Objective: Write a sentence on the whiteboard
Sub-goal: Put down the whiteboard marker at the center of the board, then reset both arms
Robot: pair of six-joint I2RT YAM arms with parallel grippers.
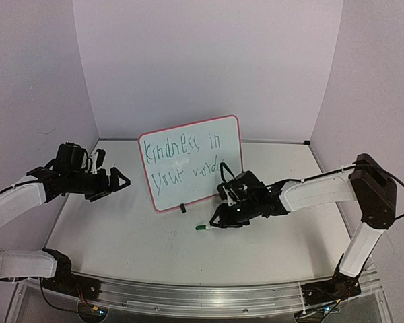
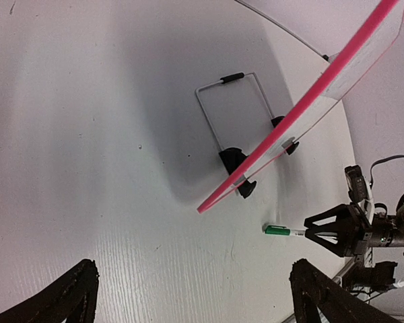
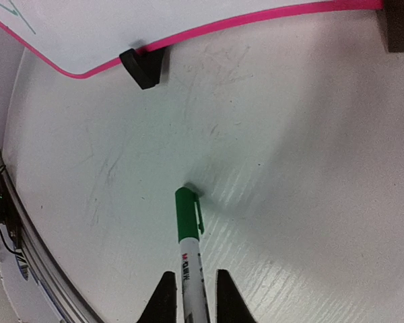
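The whiteboard (image 1: 223, 176) stands upright at mid-table, with a red frame and black feet. The sentence (image 1: 182, 151) is in thin green letters in two rows, reading roughly "Kindness in your words". The board also shows edge-on in the left wrist view (image 2: 303, 108), and its lower edge shows in the right wrist view (image 3: 121, 27). A capped green-and-white marker (image 3: 188, 232) lies with its cap on the table in front of the board. My right gripper (image 3: 190, 296) straddles the marker's barrel, with a thin gap on each side. My left gripper (image 1: 118, 180) is open and empty, left of the board.
A wire stand (image 2: 229, 101) props the board from behind. One black foot (image 3: 143, 67) sits just beyond the marker cap. White walls close the table at the left, back and right. A metal rail (image 1: 188, 296) runs along the near edge.
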